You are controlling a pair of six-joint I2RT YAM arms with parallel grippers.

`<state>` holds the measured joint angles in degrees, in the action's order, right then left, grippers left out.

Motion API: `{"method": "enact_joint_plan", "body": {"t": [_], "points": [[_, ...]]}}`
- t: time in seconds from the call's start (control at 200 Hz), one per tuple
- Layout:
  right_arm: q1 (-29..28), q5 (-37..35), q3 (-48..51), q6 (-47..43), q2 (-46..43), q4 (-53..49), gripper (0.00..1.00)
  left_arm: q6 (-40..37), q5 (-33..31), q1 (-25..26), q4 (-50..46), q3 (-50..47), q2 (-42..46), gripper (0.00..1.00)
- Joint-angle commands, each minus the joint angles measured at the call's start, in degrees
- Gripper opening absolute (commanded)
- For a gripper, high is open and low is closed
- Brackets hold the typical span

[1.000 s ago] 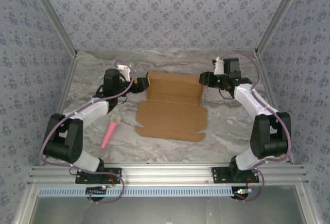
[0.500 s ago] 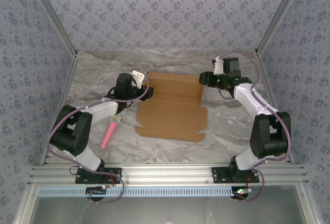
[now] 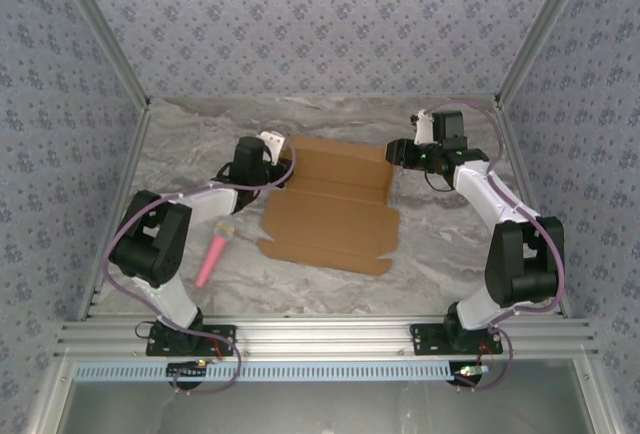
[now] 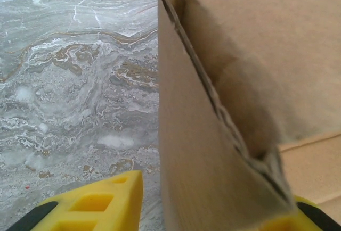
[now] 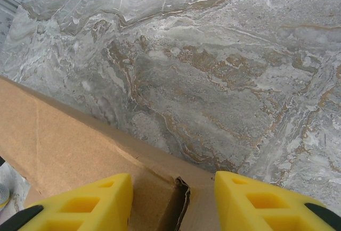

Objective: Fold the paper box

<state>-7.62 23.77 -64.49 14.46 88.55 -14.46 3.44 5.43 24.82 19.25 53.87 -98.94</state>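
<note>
Overhead: we see the brown cardboard paper box (image 3: 335,209) in the middle of the grey marble table (image 3: 450,249).
Wrists: left gripper (image 4: 213,201) agape astride its left wall; right gripper (image 5: 173,183) agape over its far-right corner.
Room: bare marble beyond the box.

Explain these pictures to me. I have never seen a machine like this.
These are two robot arms bolted to the near edge of a marble table. The wide picture looks down from above and behind them. The two close-ups come from cameras on each wrist, so the yellow shapes are that arm's own fingers. On the table lie a half-folded cardboard box and a pink stick. The left gripper has the box's raised side wall between its fingers, with a gap on one side, so it is not clamped. The right gripper straddles the opposite far corner; whether it grips is unclear.
</note>
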Motion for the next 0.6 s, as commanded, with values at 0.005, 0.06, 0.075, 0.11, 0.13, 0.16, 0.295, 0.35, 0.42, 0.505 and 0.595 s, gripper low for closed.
{"method": "enact_joint_plan", "body": {"t": [0.005,0.06,0.075,0.11,0.13,0.16,0.295,0.35,0.42,0.505,0.595], "points": [[-0.33,-1.58,-0.74,-1.88,0.91,-6.1,0.46,-0.89,-1.12,0.23,0.25,2.7,-0.82,0.36],[-0.34,-1.62,-1.12,-2.07,0.85,-6.34,0.46,-0.87,-0.9,0.23,0.04,3.22,-1.14,0.34],[-0.38,-1.66,-1.16,-2.13,0.87,-6.44,0.46,-0.85,-0.85,0.23,0.0,3.38,-1.25,0.34],[-0.3,-1.71,-1.49,-2.31,0.88,-6.68,0.47,-0.84,-0.75,0.19,-0.15,3.76,-1.55,0.32],[-0.37,-1.71,-1.73,-2.39,0.92,-6.8,0.47,-0.96,-0.69,0.18,-0.37,4.03,-1.75,0.31],[-0.35,-1.71,-1.93,-2.49,0.91,-6.93,0.47,-0.91,-0.69,0.23,-0.66,4.4,-2.0,0.3],[-0.32,-1.8,-3.3,-2.68,0.93,-7.51,0.5,-1.26,-0.68,0.19,-2.07,5.97,-3.09,0.24],[-0.34,-1.8,-3.35,-2.86,1.09,-7.93,0.52,-1.3,-0.68,0.23,-2.84,6.37,-3.19,0.22],[-0.32,-1.95,-6.15,-3.12,0.89,-8.71,0.54,-1.25,-0.74,0.23,-4.07,6.92,-3.1,0.19],[-0.29,-2.28,-7.54,-3.3,0.32,-9.52,0.58,-1.27,-1.03,0.21,-7.33,8.31,-2.89,0.13],[-0.18,-2.74,-8.87,-3.69,-0.55,-10.54,0.6,-1.2,-0.99,0.23,-12.19,10.63,-2.75,0.09]]}}
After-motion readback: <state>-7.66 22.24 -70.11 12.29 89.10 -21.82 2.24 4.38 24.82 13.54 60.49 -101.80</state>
